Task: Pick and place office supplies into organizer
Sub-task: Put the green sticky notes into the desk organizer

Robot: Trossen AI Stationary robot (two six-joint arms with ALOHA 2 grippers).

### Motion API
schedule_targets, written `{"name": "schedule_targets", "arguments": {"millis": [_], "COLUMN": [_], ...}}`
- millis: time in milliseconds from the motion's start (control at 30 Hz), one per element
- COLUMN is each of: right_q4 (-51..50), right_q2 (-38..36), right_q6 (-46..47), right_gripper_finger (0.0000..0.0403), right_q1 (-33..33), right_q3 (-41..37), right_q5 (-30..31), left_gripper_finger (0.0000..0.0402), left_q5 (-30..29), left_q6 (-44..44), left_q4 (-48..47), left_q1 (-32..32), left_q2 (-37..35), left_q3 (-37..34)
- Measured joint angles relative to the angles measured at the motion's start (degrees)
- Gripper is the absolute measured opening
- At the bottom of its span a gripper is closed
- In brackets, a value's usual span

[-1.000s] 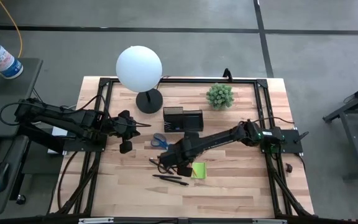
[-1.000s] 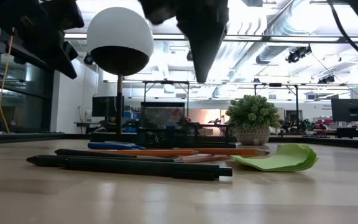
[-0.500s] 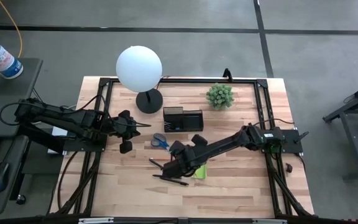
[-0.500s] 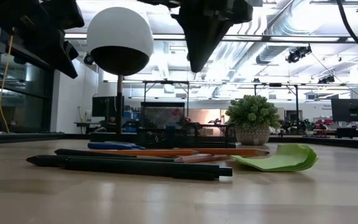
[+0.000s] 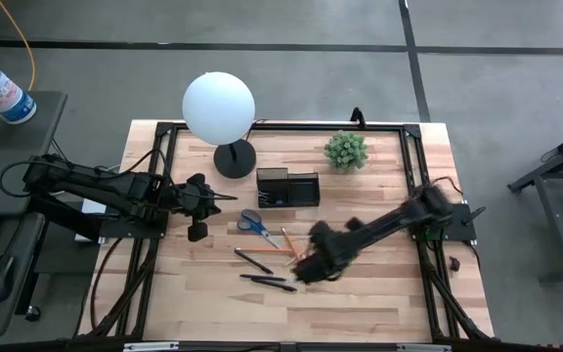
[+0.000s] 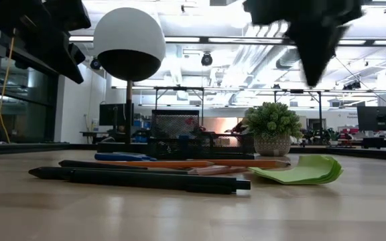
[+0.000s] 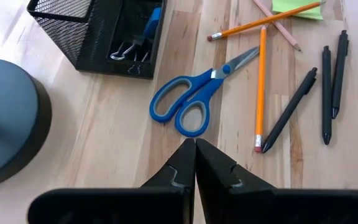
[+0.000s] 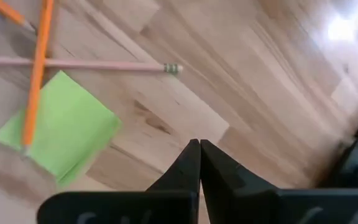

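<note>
The office supplies lie loose on the wood in front of the black mesh organizer (image 5: 287, 188): blue-handled scissors (image 7: 191, 99), orange pencils (image 7: 261, 87), black pens (image 7: 288, 112) and a lime-green sticky-note pad (image 8: 58, 134) with one orange pencil (image 8: 36, 68) lying across it. My right gripper (image 8: 199, 144) hangs shut above bare wood just beside the pad, holding nothing; in the high view (image 5: 304, 272) it covers the pad. My left gripper (image 7: 194, 144) waits shut in the air left of the scissors, also (image 5: 225, 198).
A lamp with a white globe (image 5: 219, 108) and a round black base (image 5: 235, 158) stands just left of the organizer. A small potted plant (image 5: 345, 150) stands at the far right. Metal clips (image 7: 126, 53) lie inside the organizer. Bare wood stretches toward the near and right edges.
My right gripper has swung toward the table's right edge, from above the pens and pencils to beside the sticky-note pad, rolling about its own axis as it went. It has stayed shut and above the table. The supplies have not moved.
</note>
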Motion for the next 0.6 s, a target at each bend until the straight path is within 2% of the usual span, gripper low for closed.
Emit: {"name": "schedule_targets", "arguments": {"millis": [133,267,400,600], "right_q4": [8.45,18.99,27.48,43.65], "right_q2": [-11.57,-20.24,-23.92,-23.62], "right_q6": [6.09,11.22,15.08,17.86], "right_gripper_finger": [0.0001,0.0007,0.0026,0.0079], "right_q1": [1.56,1.97,1.95,0.93], "right_q3": [-9.03,-17.91,-26.27,-34.70], "right_q5": [1.74,0.41,-1.82,-4.18], "left_gripper_finger": [0.0001,0.0001,0.0001,0.0001], "left_q5": [0.01,0.01,0.01,0.01], "left_q6": [0.00,0.00,-0.48,-1.31], "left_q4": [0.62,1.34,2.83,3.25], "left_q1": [0.01,0.00,0.01,0.01], "left_q2": [0.00,0.00,0.00,0.00], "left_q3": [0.00,0.00,0.00,0.00]}}
